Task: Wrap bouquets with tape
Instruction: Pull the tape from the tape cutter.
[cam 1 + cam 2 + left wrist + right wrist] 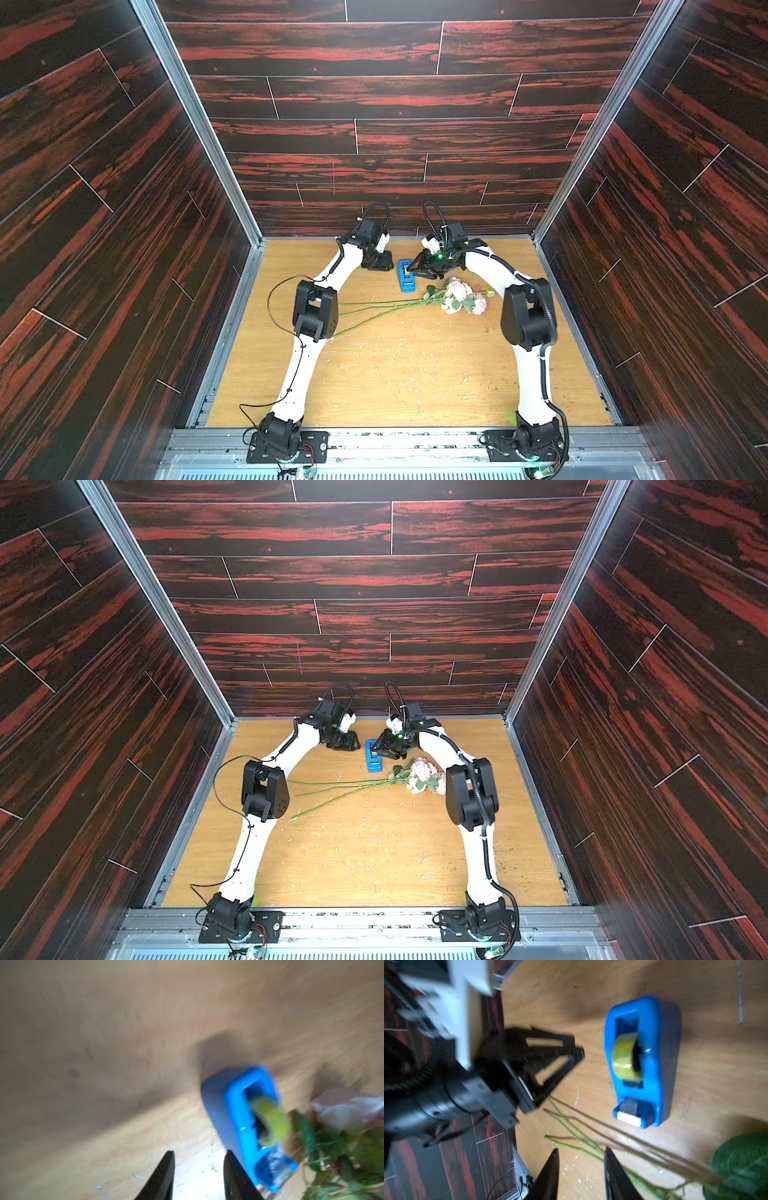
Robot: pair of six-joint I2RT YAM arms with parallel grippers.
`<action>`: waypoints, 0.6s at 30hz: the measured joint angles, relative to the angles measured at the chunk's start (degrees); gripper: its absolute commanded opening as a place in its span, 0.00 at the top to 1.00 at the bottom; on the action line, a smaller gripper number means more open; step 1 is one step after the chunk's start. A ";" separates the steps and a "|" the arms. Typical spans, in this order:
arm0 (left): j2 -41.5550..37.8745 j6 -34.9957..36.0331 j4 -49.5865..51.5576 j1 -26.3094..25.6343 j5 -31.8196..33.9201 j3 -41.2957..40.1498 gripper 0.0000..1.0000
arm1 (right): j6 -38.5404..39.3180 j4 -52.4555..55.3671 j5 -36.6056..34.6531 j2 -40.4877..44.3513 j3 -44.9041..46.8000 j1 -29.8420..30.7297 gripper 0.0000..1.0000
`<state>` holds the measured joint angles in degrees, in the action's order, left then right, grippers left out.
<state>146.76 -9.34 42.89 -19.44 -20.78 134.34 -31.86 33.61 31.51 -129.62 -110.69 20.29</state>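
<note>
**Operator:** What stands at the left?

**Inspector:** Your left pincer [379, 262] hangs low over the far part of the table [395, 374]. It is just beside the blue dispenser [406, 281] and apart from it. In its wrist view the fingertips [166, 1172] stand a moderate gap apart with nothing between them, so it holds nothing.

**Operator:** And the tape?

**Inspector:** The tape [626, 1057], a yellowish roll, sits in the dispenser. The dispenser stands flat on the table between your two pincers, with its cutter end turned toward the stems. I judge that it is placed there so either arm can reach the free end. I see no strip drawn out.

**Operator:** The right side?

**Inspector:** Your right pincer [417, 269] is at the dispenser's far right edge. Whether it touches the plastic I cannot tell. Its wrist view shows the jaws narrowly parted and empty. The stems [386, 305] lie on the table beyond the tips, not gripped.

**Operator:** The bouquet itself?

**Inspector:** It lies flat on the table and is unbound. The blooms [459, 295] are near your right arm, and the stems run leftward, fanning apart toward your left arm's elbow. In my judgement no wrapping has begun. The splayed stems will need gathering before any tape goes round them, or the binding will catch only some of them.
</note>
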 measured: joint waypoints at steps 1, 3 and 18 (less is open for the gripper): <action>0.00 -0.22 0.04 -0.02 -0.22 -0.48 0.58 | 0.07 0.52 -0.22 -0.61 -0.68 0.00 0.64; 0.13 -0.79 0.11 -0.07 -0.92 -0.66 0.58 | 0.44 2.12 -0.81 -2.40 -3.04 -0.07 0.64; 0.13 -4.70 -3.96 -0.17 -4.28 -0.28 0.55 | 1.03 5.51 -3.26 -7.76 -6.16 -0.04 0.63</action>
<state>146.89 -14.04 38.94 -19.62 -25.06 134.06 -30.83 39.11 28.25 -137.38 -116.86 20.25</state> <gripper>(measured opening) 0.448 0.368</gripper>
